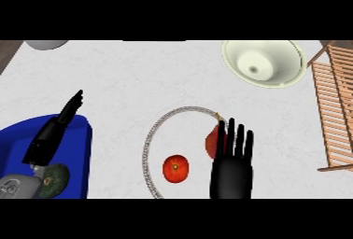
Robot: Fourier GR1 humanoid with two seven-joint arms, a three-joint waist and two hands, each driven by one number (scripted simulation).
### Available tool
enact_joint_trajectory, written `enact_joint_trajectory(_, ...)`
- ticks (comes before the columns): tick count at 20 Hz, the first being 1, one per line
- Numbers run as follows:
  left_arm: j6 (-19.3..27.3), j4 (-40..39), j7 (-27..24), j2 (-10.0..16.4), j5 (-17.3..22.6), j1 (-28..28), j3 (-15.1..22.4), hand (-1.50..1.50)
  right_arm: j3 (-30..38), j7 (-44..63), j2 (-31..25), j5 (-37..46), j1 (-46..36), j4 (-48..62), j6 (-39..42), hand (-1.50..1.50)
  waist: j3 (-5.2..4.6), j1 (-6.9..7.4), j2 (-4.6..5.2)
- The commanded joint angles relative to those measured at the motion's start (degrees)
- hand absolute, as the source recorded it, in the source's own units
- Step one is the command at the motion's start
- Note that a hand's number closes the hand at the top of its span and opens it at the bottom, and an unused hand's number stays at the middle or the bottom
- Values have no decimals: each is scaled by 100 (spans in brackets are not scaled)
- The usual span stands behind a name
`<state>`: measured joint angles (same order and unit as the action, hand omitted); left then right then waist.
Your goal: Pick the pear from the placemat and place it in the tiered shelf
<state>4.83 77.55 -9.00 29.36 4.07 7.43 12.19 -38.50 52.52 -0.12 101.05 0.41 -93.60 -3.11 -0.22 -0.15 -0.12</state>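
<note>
The right hand (231, 164), fingers straight, partly covers the pear (211, 140) beneath it.

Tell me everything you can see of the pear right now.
The pear is reddish-brown and smooth, with a short yellowish stem at its far end. It lies on the right part of the round placemat, its right side hidden behind the straight fingers of the right hand; contact cannot be told.
</note>
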Motion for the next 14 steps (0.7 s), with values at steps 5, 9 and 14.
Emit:
enact_joint_trajectory(5,13,-3,26,-286,-257,-66,-15,0,-1080,1970,10,-326,-849,363,952,-150,22,51,12)
enact_joint_trajectory(9,-277,-121,-48,-167,-192,101,-287,0,-917,1946,9,-577,-1194,667,722,-150,22,44,15)
enact_joint_trajectory(14,-43,-281,-72,-556,-546,136,-118,0,-1148,2110,9,-422,-1480,1245,403,-150,21,31,21)
